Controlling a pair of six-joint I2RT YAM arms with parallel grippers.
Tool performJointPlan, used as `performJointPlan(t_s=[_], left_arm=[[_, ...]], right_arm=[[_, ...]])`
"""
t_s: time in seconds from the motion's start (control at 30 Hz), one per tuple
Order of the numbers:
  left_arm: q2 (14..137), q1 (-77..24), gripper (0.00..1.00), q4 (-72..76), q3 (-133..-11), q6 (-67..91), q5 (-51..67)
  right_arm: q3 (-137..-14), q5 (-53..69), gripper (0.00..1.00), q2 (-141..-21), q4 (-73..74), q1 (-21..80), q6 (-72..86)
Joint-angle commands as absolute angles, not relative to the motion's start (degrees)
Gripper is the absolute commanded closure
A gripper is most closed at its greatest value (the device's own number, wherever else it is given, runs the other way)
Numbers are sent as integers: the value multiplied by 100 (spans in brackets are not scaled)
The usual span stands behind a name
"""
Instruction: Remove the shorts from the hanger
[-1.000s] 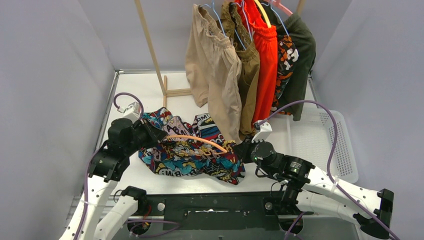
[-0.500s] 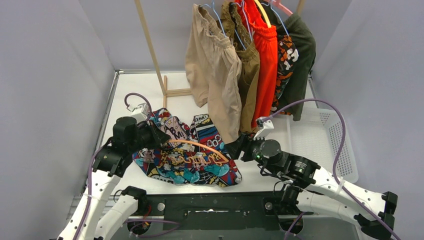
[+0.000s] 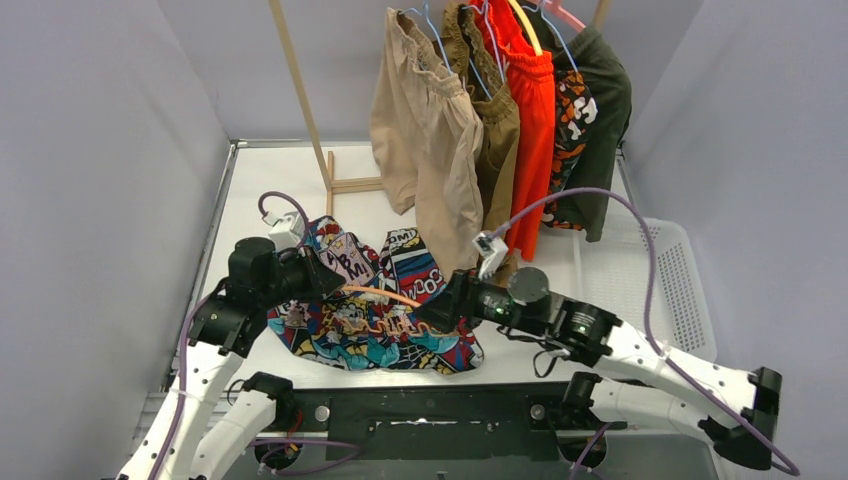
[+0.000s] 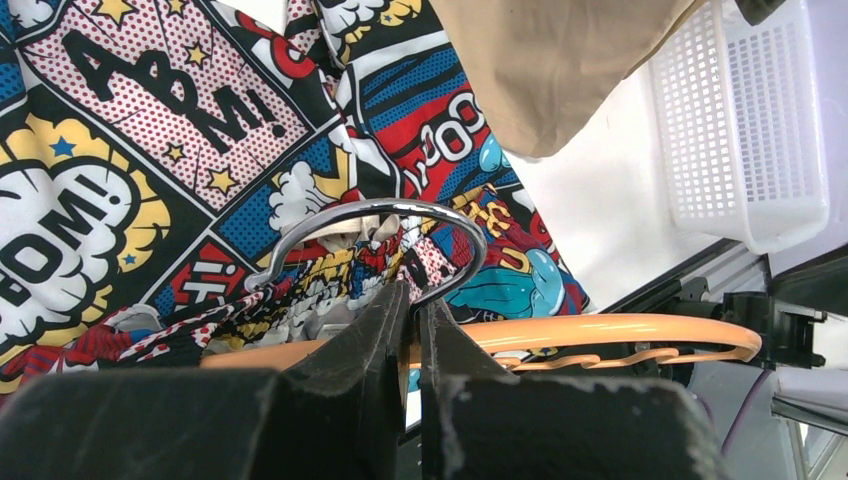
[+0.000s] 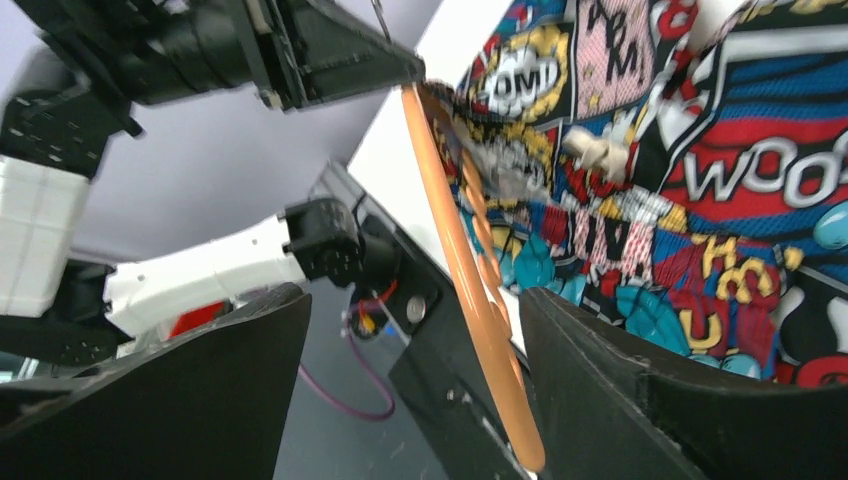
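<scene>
The comic-print shorts [image 3: 375, 325] lie spread on the white table, their waistband bunched near the hook [image 4: 380, 208] of an orange hanger [image 3: 385, 296]. My left gripper [image 3: 332, 284] is shut on that metal hook, and in the left wrist view the fingertips pinch the wire [image 4: 412, 295]. The hanger's bare orange arm [image 4: 610, 330] reaches right above the cloth [image 4: 150, 150]. My right gripper [image 3: 432, 316] stands open at the hanger's far end. In the right wrist view the orange bar [image 5: 470, 280] passes between its wide jaws [image 5: 412, 297], beside the shorts [image 5: 720, 170].
More shorts hang on the rack at the back: beige [image 3: 425, 130], brown [image 3: 497, 130], orange-red [image 3: 532, 115], camouflage [image 3: 572, 120] and dark green [image 3: 603, 100]. The beige pair hangs just behind my right arm. A wooden rack post [image 3: 298, 95] stands at the back left. A white basket [image 3: 645, 290] sits on the right.
My right gripper has opened, letting go of the shorts, and moved left to the hanger's end. My left gripper shifted slightly right with the hook. The shorts settled flatter on the table.
</scene>
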State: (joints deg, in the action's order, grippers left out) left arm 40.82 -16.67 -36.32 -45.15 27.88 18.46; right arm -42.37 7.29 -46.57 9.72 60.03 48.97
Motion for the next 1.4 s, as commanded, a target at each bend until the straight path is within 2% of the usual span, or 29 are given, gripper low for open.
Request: performJointPlan(t_s=[0.0,0.17,0.3,0.43,0.57,0.7,0.9,1.13,1.23,1.37], left_arm=[[3965,-1628,100,-3073,-4580,2746,2165],[4043,-1626,100,-3190,-4595,2583,2180],[4063,-1629,100,-3284,-4626,2505,2160],[3962,-1633,100,-3169,-4546,2520,2250],[3894,-1630,100,-3094,-4460,2553,2274],[3881,-1629,100,-2971,-4418,2658,2171],[3668,-1627,100,-2701,-4335,2791,1931],[3233,-1626,100,-2172,-4109,2979,1591],[3167,-1627,100,-2146,-4058,2861,1526],[3137,-1631,100,-2321,-4138,2672,1408]], right_arm=[[-4829,1695,30,-5526,1330,5981,5157],[-4723,2492,47,-5752,667,5885,5091],[-4329,3137,49,-5538,5,5450,5545],[-3794,3659,56,-5261,-823,4974,6160],[-3725,4193,58,-5342,-1091,4952,6244],[-3655,4285,68,-5452,-1164,4957,6337],[-3686,4554,67,-5597,-1149,4957,6333],[-3745,4662,70,-5678,-1000,4966,6280],[-3716,4539,78,-5634,-958,4959,6272],[-3678,4376,95,-5550,-962,4953,6210]])
